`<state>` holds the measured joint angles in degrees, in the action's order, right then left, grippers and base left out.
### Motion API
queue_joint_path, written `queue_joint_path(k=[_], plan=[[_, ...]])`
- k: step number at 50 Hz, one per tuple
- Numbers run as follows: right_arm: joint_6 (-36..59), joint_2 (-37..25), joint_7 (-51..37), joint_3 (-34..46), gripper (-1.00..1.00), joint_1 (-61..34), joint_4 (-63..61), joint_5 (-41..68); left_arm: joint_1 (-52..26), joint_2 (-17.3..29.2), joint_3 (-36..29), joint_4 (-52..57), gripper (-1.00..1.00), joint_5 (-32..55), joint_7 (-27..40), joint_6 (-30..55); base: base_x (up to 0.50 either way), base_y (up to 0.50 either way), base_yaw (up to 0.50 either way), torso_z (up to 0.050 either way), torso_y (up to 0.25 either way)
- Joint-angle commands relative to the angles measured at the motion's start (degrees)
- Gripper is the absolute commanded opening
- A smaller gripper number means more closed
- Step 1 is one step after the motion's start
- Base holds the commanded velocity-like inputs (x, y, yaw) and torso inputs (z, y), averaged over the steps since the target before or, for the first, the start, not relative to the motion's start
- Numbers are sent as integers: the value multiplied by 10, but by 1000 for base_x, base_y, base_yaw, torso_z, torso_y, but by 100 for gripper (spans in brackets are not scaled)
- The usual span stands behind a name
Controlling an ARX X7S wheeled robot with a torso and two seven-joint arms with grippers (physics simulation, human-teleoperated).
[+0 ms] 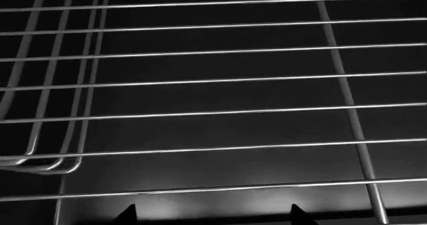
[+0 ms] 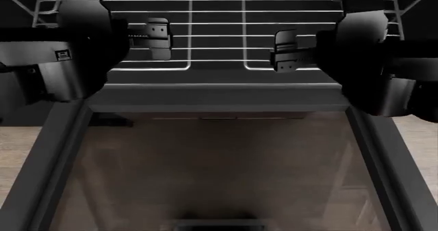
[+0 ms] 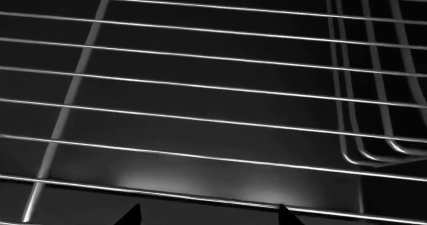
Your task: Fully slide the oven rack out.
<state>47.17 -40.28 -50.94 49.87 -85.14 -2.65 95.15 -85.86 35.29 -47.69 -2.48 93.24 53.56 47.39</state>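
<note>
My left pincer and my right pincer both reach into the dark oven cavity, one on each side of the wide flat silver wire oven rack of thin parallel rods. The rack sits level inside the cavity, its front edge of two rounded-corner loops lying just behind the oven's front sill, above the lowered dark glass oven door that stretches toward me. Ladder-like wire side guides stand against the cavity walls at either side.

From the head view, each pincer hangs over the front rods, the left one near the left loop, the right one near the right loop. Whether either is clenched on a rod or released, I cannot tell: the wrist views show only two dark fingertips at the frame's edge with rack rods running past beyond them, and no rod plainly caught between them.

As I judge it, the door is already down and the approach is made, but the pull itself is scarcely begun. The rack's front has not come out over the door. What remains is a sure hold on the front edge and a straight, even draw toward me with both arms.
</note>
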Motion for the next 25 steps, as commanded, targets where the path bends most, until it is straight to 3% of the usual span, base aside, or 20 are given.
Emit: queue_joint_path(k=[1, 7, 25], plan=[[2, -33, -37, 49, 100, 104, -21, 68, 127, 26, -83, -17, 100, 82, 34, 28, 0, 0, 0, -11, -20], [-4, -66, -80, 53, 100, 158, -83, 130, 151, 46, -98, 15, 100, 125, 70, 55, 0, 0, 0, -5, -21], [-30, -123, -104, 61, 100, 239, -167, 162, 206, 84, -116, 64, 100, 210, 109, 71, -3, 0, -1, -8, -23]])
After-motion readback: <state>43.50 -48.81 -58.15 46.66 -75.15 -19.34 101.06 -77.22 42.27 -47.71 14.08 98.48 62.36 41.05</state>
